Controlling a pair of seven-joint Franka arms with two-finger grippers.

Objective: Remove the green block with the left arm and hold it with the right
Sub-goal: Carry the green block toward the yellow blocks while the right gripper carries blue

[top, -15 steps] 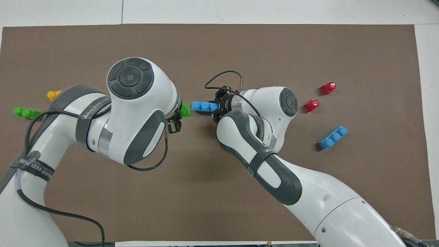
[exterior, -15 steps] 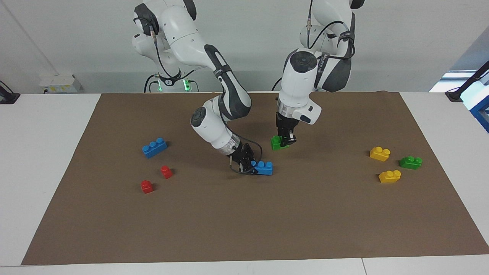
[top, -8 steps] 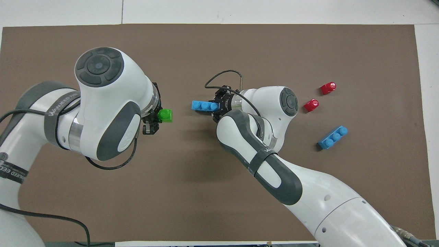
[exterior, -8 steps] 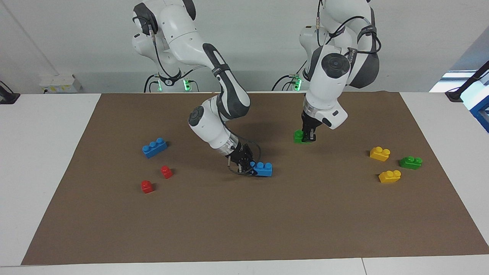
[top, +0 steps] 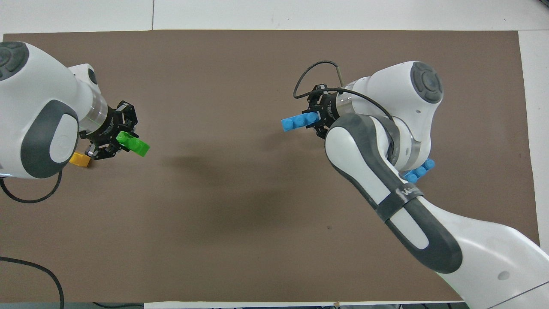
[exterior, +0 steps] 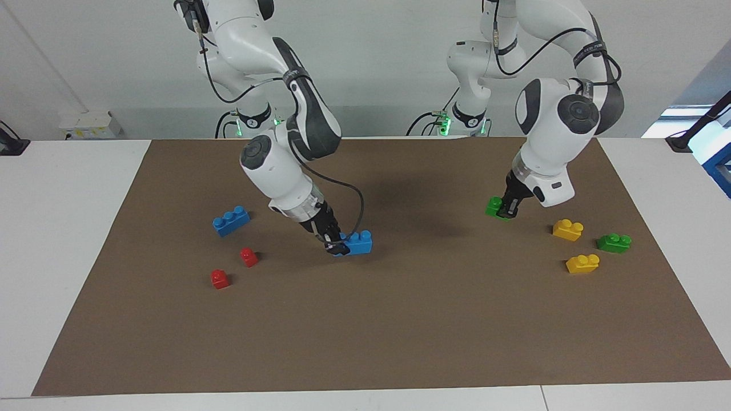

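Bright green plastic, glossy: green block (exterior: 494, 206) (top: 134, 143) clamped in left gripper (exterior: 506, 209) (top: 112, 137), up over the brown mat (exterior: 400, 319) (top: 257, 223) toward the left arm's end of the worktop. In overhead view, long axis slanted, free end aimed at mat middle and slightly toward the robots' edge; round studs visible on one face. Tilted, not level.

Blue three-stud brick (exterior: 357, 242) (top: 300, 121) pinched at one end by right gripper (exterior: 337, 244) (top: 319, 118), well up over the mat near its middle, free end toward the left arm's end, slightly tilted. Not touching mat.

Loose on mat, all smooth moulded plastic: two yellow bricks (exterior: 567, 229) (exterior: 582, 263) and darker green brick (exterior: 614, 242) near the left arm's end, just beside the held green one; second blue brick (exterior: 231, 220) (top: 418, 171) and two small red single-stud pieces (exterior: 248, 257) (exterior: 219, 279) near the right arm's end. Mat matte, flat, rectangular, on white table (exterior: 68, 228).
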